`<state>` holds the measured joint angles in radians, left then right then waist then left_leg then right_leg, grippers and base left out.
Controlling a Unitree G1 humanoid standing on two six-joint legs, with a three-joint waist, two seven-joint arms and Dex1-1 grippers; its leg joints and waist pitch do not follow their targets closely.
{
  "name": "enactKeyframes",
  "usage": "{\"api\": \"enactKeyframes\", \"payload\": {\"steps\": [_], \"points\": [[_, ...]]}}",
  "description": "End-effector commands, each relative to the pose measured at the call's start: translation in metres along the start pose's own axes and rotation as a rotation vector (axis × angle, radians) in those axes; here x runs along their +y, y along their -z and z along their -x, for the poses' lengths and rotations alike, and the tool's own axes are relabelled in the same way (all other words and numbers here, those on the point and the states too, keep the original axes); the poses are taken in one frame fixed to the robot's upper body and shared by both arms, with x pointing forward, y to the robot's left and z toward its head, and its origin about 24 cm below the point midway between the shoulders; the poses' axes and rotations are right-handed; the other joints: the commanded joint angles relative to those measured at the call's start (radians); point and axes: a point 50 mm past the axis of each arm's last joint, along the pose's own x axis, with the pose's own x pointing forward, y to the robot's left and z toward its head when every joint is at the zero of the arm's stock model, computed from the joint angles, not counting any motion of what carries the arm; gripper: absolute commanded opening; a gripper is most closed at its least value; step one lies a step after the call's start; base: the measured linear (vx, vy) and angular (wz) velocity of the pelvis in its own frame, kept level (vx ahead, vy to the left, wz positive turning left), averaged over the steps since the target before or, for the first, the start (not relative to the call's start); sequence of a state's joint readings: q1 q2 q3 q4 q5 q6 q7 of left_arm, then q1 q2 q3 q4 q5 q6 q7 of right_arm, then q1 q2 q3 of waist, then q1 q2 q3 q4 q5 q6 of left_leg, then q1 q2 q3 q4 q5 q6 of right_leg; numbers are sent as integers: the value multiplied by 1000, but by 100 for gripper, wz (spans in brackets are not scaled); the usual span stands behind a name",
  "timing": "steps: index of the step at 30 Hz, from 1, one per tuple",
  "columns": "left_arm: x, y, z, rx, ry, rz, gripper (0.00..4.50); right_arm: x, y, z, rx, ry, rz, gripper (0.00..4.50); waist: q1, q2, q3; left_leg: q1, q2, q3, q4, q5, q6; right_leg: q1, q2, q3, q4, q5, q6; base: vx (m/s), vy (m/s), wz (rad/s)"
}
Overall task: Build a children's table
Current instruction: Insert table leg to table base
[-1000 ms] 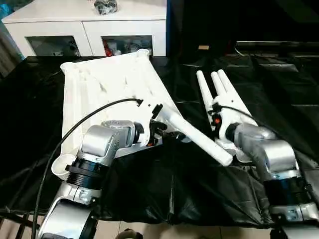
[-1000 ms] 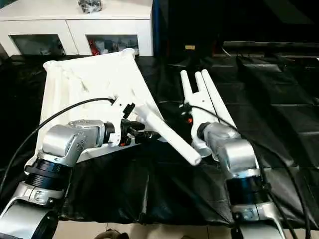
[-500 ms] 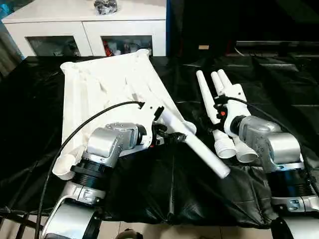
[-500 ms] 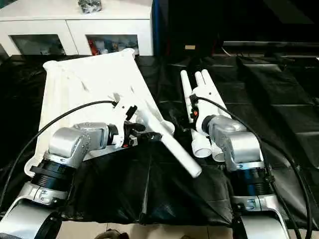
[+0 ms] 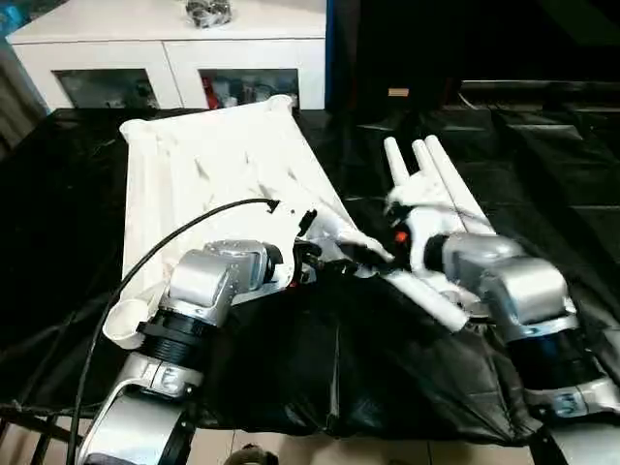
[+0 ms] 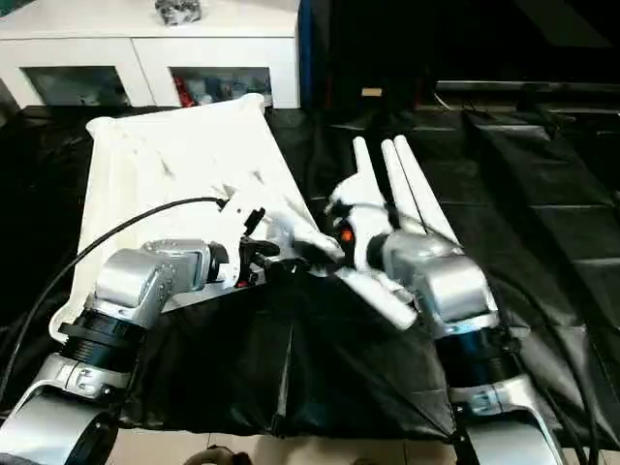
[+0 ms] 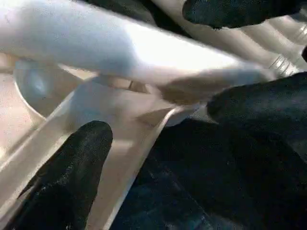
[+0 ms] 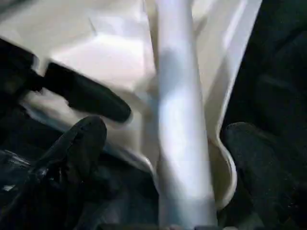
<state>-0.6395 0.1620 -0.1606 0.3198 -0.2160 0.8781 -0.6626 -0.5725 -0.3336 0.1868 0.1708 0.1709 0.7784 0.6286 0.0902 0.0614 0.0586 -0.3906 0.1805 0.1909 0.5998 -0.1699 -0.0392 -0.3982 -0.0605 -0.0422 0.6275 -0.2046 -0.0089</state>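
Note:
The white tabletop (image 5: 194, 165) lies underside up on the black-covered bench. One white leg (image 5: 431, 302) slants from its near right corner socket (image 7: 43, 86) toward the front right. My left gripper (image 5: 331, 262) is open at that corner, its fingers (image 7: 72, 167) below the leg's thick end. My right gripper (image 8: 165, 143) is open and straddles the same leg (image 8: 182, 134), with a gap on each side. Three more legs (image 5: 426, 170) lie side by side behind my right forearm.
A white cabinet (image 5: 165, 48) with glass doors stands behind the bench, with a dark object (image 5: 206, 12) on top. Black sheeting (image 5: 339, 378) covers the bench to its front edge. A black cable (image 5: 184, 228) loops over my left arm.
My right arm has swung left from the bundle of legs to the slanting leg. The left gripper has stayed at the corner.

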Motion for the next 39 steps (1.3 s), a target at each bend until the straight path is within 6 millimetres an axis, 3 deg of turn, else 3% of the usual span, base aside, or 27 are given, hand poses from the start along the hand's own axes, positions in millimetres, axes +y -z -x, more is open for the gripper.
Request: {"api": "enactKeyframes", "payload": {"steps": [1,5,10,12,19,24,25,26,27,29,30,31,32,34,37,38,39], "points": [[2,-5,4,-10,-14,-44,444,-5,7,-4,83,47,59,450,2,-15,-75,18,38,-25,-56,-129,12,50,-75,40,-81,-129,-211,0,0,0],[3,-4,6,-3,-16,-55,444,-7,11,-8,125,63,94,450,2,-21,-75,15,37,-24,-56,-123,20,53,-76,42,-80,-126,-203,0,0,0],[4,-4,11,2,-14,-64,450,-7,11,-10,132,55,105,402,2,-22,-73,18,39,-24,-56,-135,22,49,-76,41,-82,-153,-204,0,0,0],[5,-4,12,5,-16,-75,450,-8,11,-11,130,53,105,390,2,-29,-72,19,40,-23,-57,-136,22,48,-75,42,-83,-159,-199,0,0,0],[8,-4,16,0,-25,-91,450,-11,9,-14,110,53,74,328,1,-26,-72,19,40,-24,-58,-142,13,47,-75,42,-81,-153,-202,0,0,0],[10,-8,18,-17,-35,-96,450,-16,8,-14,88,84,27,315,1,-25,-73,19,39,-23,-57,-142,12,48,-75,42,-81,-142,-207,0,0,0],[11,-9,18,-23,-37,-102,450,-17,8,-14,84,94,20,314,3,-15,-74,19,39,-25,-57,-139,10,48,-76,42,-78,-136,-209,0,0,0],[11,-9,18,-23,-37,-103,450,-17,8,-14,84,94,20,312,1,-18,-73,20,39,-24,-58,-142,9,47,-74,42,-81,-135,-208,0,0,0],[11,-10,19,-28,-37,-107,450,-18,9,-13,77,105,6,308,2,-13,-74,20,39,-25,-57,-146,6,48,-74,41,-78,-127,-211,0,0,0],[10,-15,17,-51,-32,-121,450,-22,11,-11,64,133,-29,292,-2,-24,-73,19,37,-24,-58,-154,4,50,-74,41,-81,-132,-211,0,0,0],[9,-16,17,-56,-31,-122,450,-23,11,-11,62,137,-35,283,-1,-22,-74,20,37,-24,-58,-157,4,49,-75,42,-81,-138,-212,0,0,0],[9,-17,16,-66,-31,-122,450,-25,12,-10,60,151,-42,277,-1,-30,-73,19,38,-22,-58,-152,6,50,-74,42,-82,-143,-210,0,0,0],[9,-17,16,-66,-31,-122,450,-25,12,-10,60,151,-42,270,0,-27,-73,20,39,-23,-58,-150,5,50,-75,42,-80,-145,-212,0,0,0],[7,-23,15,-107,-29,-112,450,-33,13,-5,44,223,-76,244,0,-37,-73,19,40,-21,-58,-135,8,49,-76,43,-81,-151,-207,0,0,0],[6,-26,16,-126,-26,-105,450,-36,12,-1,22,269,-98,228,1,-35,-73,19,39,-21,-58,-122,12,49,-76,43,-79,-149,-204,0,0,0],[8,-26,17,-138,-25,-98,450,-36,8,1,-15,321,-116,210,3,-8,-74,20,39,-24,-56,-115,7,46,-75,43,-75,-134,-201,0,0,0],[8,-25,17,-138,-25,-96,450,-36,7,1,-22,330,-120,210,-2,-16,-74,20,38,-21,-57,-116,8,44,-72,43,-82,-125,-197,0,0,0]]}}
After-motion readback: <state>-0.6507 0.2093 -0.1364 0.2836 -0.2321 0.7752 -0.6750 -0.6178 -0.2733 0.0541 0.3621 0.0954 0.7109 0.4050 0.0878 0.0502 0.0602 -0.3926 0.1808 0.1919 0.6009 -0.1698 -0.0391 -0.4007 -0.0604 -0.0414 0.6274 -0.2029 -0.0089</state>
